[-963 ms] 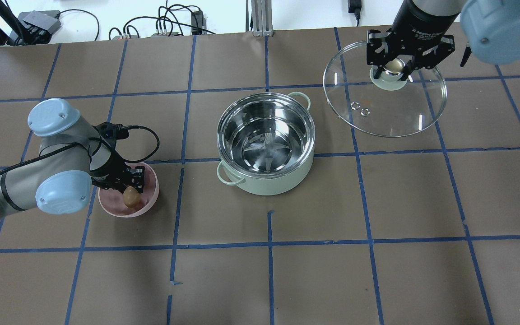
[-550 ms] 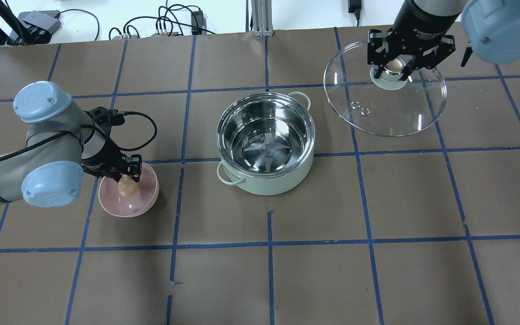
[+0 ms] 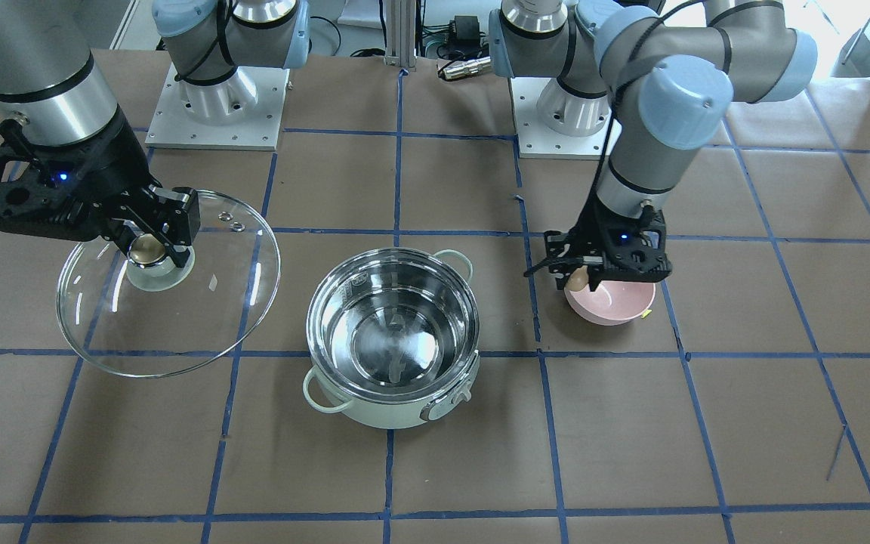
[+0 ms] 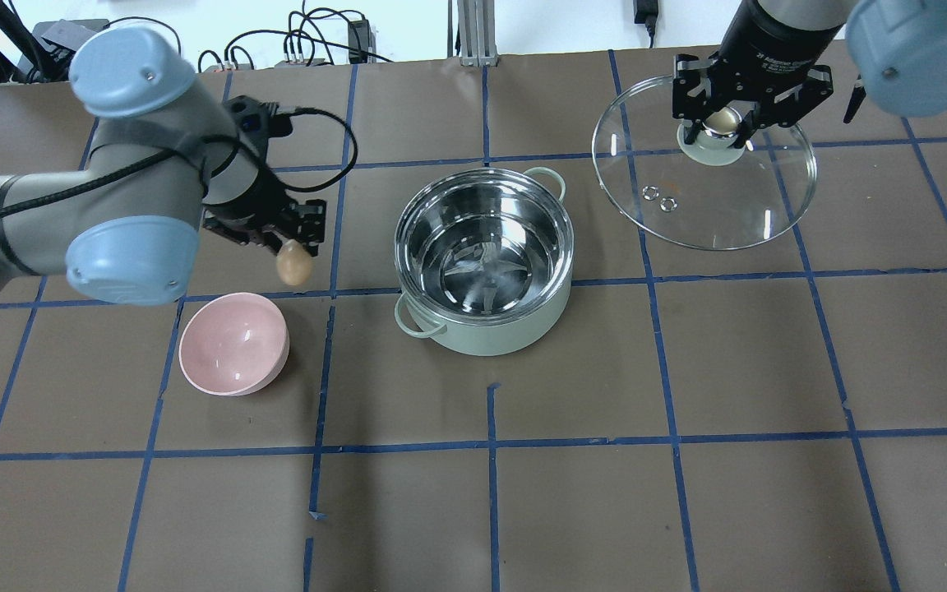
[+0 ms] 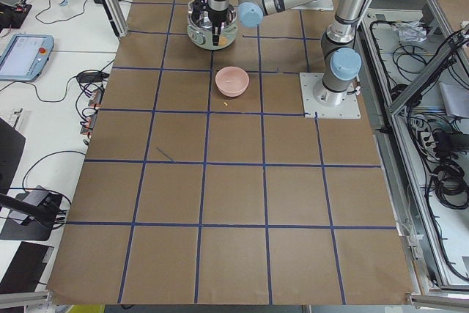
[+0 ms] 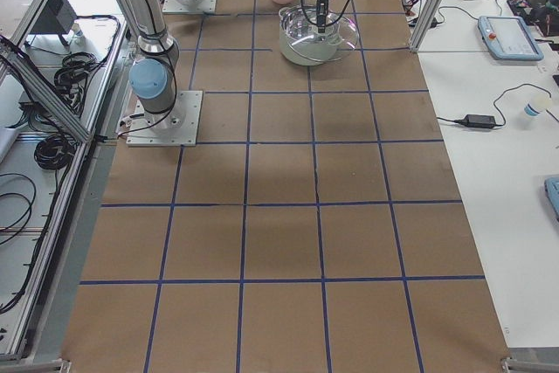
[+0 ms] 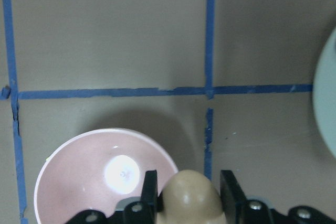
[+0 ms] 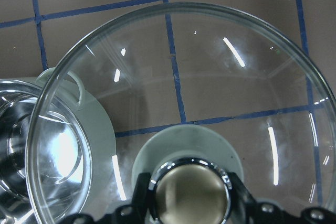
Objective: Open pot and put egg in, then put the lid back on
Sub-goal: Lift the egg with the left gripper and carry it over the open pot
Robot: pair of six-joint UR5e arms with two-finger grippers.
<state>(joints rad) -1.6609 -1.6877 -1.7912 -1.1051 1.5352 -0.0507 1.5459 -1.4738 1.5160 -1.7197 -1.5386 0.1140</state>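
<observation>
A brown surface (image 4: 687, 370) gridded with blue tape (image 4: 490, 448) carries everything. Cables (image 4: 309, 37) trail along its far edge, and a white bench (image 5: 51, 115) runs alongside in the side view.

At the left, the left end effector (image 4: 288, 243) is pinched onto the top of the egg (image 4: 293, 265), a small tan oval that hangs in the air near an empty pink bowl (image 4: 233, 344), left of the pot (image 4: 483, 261) and not over it. Nothing stands between them.

The pot sits mid-surface, uncovered, pale mint outside and shiny steel within.

To its right and apart from it, the right end effector (image 4: 724, 123) is clamped on the gold knob (image 4: 720, 122) of the clear glass lid (image 4: 704, 205), which hangs tilted.
</observation>
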